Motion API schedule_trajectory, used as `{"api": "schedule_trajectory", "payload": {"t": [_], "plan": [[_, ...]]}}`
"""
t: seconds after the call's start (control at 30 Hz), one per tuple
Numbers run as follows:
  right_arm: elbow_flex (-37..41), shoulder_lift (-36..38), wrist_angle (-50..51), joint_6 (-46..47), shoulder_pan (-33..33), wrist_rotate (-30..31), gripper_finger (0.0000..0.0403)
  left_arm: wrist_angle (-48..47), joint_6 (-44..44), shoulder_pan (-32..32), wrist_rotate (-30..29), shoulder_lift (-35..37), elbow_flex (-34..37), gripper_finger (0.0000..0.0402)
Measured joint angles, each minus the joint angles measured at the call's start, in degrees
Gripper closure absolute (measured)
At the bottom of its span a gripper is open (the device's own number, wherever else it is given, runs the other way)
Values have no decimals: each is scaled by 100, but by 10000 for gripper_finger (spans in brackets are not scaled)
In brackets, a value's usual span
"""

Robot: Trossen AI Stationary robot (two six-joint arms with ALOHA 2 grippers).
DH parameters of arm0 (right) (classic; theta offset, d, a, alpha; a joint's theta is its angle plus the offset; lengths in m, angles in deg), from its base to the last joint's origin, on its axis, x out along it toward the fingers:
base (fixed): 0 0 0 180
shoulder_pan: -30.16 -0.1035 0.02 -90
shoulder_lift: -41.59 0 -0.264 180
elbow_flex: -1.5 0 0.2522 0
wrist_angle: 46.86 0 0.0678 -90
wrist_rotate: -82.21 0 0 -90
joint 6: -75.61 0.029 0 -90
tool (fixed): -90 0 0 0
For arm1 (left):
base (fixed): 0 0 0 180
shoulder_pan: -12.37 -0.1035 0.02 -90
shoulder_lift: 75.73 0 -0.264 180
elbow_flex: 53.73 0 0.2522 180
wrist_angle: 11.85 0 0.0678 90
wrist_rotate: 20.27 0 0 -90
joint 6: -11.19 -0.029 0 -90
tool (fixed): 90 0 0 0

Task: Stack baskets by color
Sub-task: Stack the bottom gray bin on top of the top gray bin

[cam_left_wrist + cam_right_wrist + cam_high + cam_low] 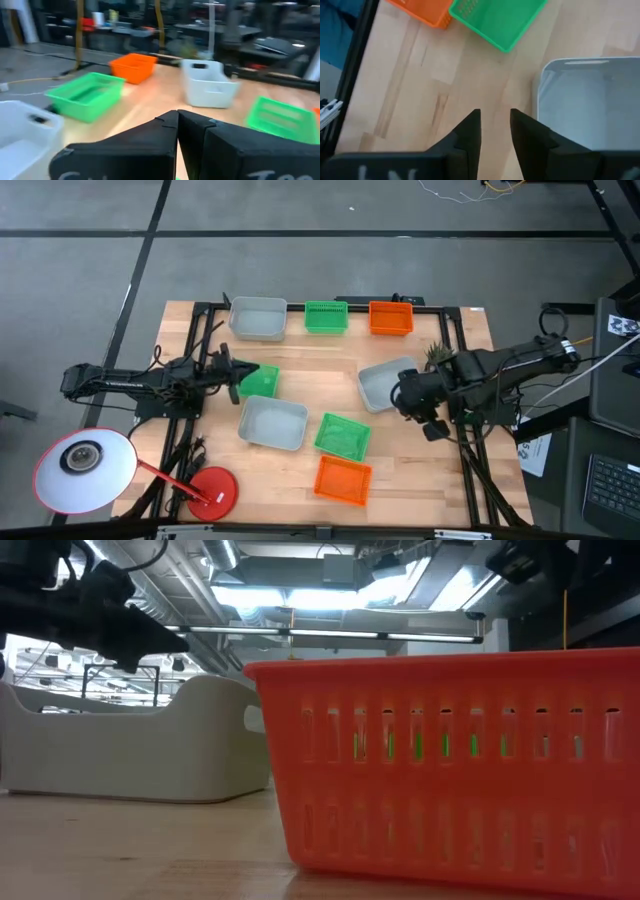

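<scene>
- Left end effector: fingers pressed together, holding nothing, just beside a green basket at the worktop's left side
- Right end effector: fingers apart, empty, at the edge of a grey basket on the right
- Far edge: grey, green, orange baskets in a row
- Near side: grey, green, orange baskets lie singly

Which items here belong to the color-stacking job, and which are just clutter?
Job: grey baskets; green baskets; orange baskets.
Clutter: red disc; potted plant; white round lamp.
</scene>
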Motion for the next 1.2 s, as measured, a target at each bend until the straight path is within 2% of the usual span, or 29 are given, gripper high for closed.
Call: {"api": "schedule_trajectory", "payload": {"t": [0.07, 0.13, 0.23, 0.3, 0.37, 0.43, 0.5, 0.57, 0.63, 0.77, 0.87, 0.97, 1.07, 1.2], "plan": [[0, 27, 4, 187, -57, -19, 299, -6, 218, 0, -325, 2, 0, 401], [0, 41, -50, 463, -106, -45, 299, -52, 869, 0, -419, -38, 0, 401], [0, 41, -313, 818, -120, -48, 299, -163, 1885, 24, -163, -335, 55, 401], [2, 41, -539, 987, -135, -10, 299, -184, 2155, 82, 39, -536, 55, 401], [101, 41, -901, 932, -230, 246, 299, -59, 2127, 152, 179, -698, 55, 401], [339, 38, -1281, 735, -329, 398, 299, 0, 1697, 225, 279, -872, 54, 401], [681, 36, -1789, 1137, -448, 402, 299, -92, 1350, 288, 385, -1003, -75, 401], [1053, 34, -2412, 2211, -581, 400, 299, -290, 922, 300, 798, -1127, -577, 401], [1446, 34, -2937, 3312, -758, 405, 299, -989, 206, 303, 1288, -1248, -1381, 401], [2019, 32, -3670, 4229, -1150, 427, 299, -2976, -454, 301, 1378, -1884, -3200, 401], [2105, 25, -4059, 4306, -1408, 978, 299, -4387, -591, 297, 1218, -2557, -4432, 397], [1882, 27, -4147, 4123, -1604, 1243, 299, -5216, -602, 303, 1225, -3139, -5312, 378], [1630, 30, -4147, 3667, -1741, 1437, 299, -5532, -606, 304, 1389, -3583, -5706, 349], [1459, 34, -4120, 2980, -1805, 1469, 299, -5471, -751, 299, 1395, -4117, -5764, 318]]}}
